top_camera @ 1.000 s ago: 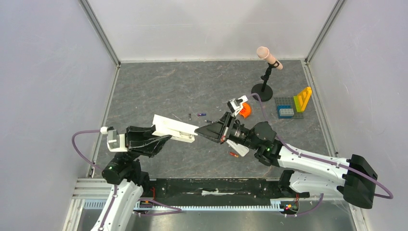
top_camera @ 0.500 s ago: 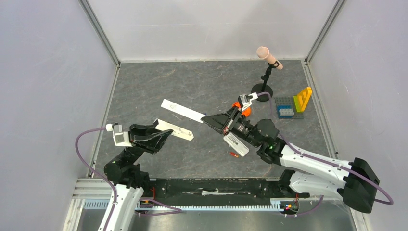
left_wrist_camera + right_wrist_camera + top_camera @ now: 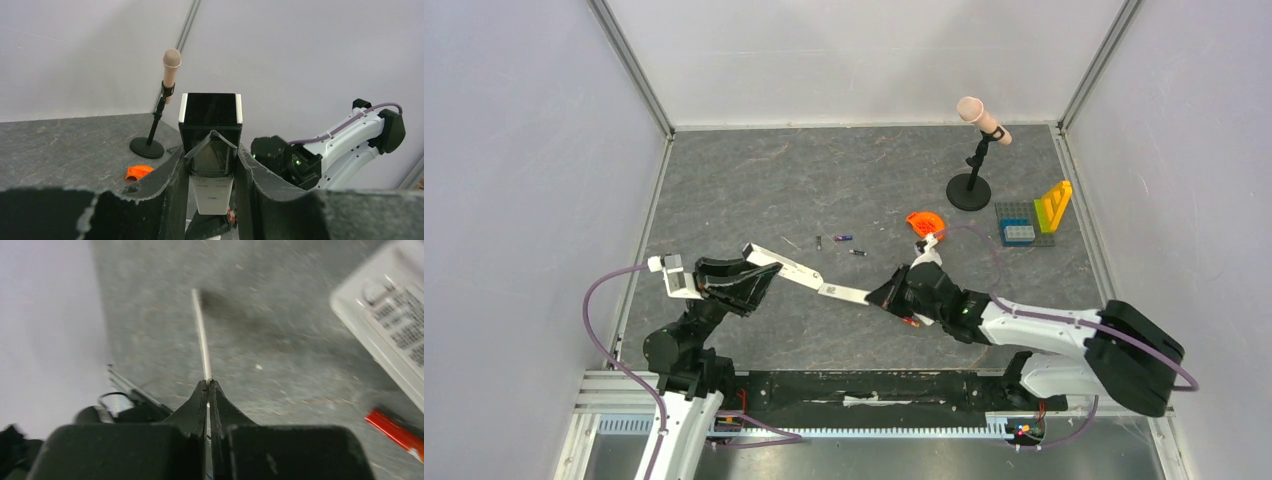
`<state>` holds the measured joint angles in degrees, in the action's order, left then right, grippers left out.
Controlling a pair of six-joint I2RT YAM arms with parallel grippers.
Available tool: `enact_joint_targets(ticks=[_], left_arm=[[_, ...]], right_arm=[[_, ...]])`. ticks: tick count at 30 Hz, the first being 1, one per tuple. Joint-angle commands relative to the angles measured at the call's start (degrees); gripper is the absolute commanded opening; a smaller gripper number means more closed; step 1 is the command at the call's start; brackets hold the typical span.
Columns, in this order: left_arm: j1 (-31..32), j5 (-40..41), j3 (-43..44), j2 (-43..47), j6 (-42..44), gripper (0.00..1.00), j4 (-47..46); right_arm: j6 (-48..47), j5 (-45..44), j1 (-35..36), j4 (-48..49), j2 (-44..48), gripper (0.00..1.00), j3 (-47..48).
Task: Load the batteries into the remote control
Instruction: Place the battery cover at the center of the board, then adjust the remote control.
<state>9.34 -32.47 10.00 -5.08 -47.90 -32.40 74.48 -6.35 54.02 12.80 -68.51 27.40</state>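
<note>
Where held at 8 o'clock over the grey stone-patterned tabletop [image 3: 754, 180], grips the long, slim white plastic remote control [image 3: 796, 272] by both long sides in the left gripper [image 3: 764, 278], jaws part-way apart around the bar, free end pointing toward 4 o'clock. From the left wrist, shows it end-on between the black fingers [image 3: 165, 190], dark panel above a white section. At 5 o'clock, pinches a thin white plastic strip [image 3: 846, 293] in the right gripper [image 3: 887, 297], jaws pressed together on it, the strip's far end at the remote control's free end, touching or apart impossible to tell. Finds three tiny dark cylindrical batteries [image 3: 843, 239] loose near the tabletop's middle, well apart from the bar, and one orange-red battery [image 3: 911, 322] just beside the right gripper at its 5 o'clock, near a shorter white labelled block [image 3: 385, 325]. Farther out, 1 to 2 o'clock: orange round piece [image 3: 924, 221], pale pink microphone on a black stand [image 3: 981, 118], coloured toy bricks on a grey plate [image 3: 1034, 222].
</note>
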Motion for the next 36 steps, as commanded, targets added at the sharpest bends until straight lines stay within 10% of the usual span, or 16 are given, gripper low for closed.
enact_joint_targets(ticks=[1, 6, 10, 13, 24, 36], left_arm=[[-0.2, 2.2, 1.1, 0.8, 2.6, 0.02, 2.9], [-0.2, 2.1, 1.6, 0.7, 2.5, 0.02, 4.5], [-0.2, 2.2, 1.9, 0.6, 2.4, 0.02, 4.9], [-0.2, 1.9, 2.2, 0.4, 2.1, 0.02, 4.9], [-0.2, -15.9, 10.7, -9.1, -0.6, 0.02, 7.1], [-0.2, -27.1, 13.0, -17.1, -12.7, 0.02, -10.3]], right_arm=[[-0.4, -2.6, 2.5, -2.3, -5.4, 0.0, 0.9], [-0.5, -5.2, 4.4, -6.3, -11.1, 0.09, 2.6], [-0.5, -6.1, 4.6, -8.2, -9.9, 0.6, 2.1], [-3.1, -7.2, 4.6, -9.5, -5.3, 0.78, 2.0], [-48.8, 23.5, 4.6, 0.6, 12.0, 0.86, 8.6], [-56.4, 29.8, 8.8, 3.5, 7.0, 0.97, 20.4]])
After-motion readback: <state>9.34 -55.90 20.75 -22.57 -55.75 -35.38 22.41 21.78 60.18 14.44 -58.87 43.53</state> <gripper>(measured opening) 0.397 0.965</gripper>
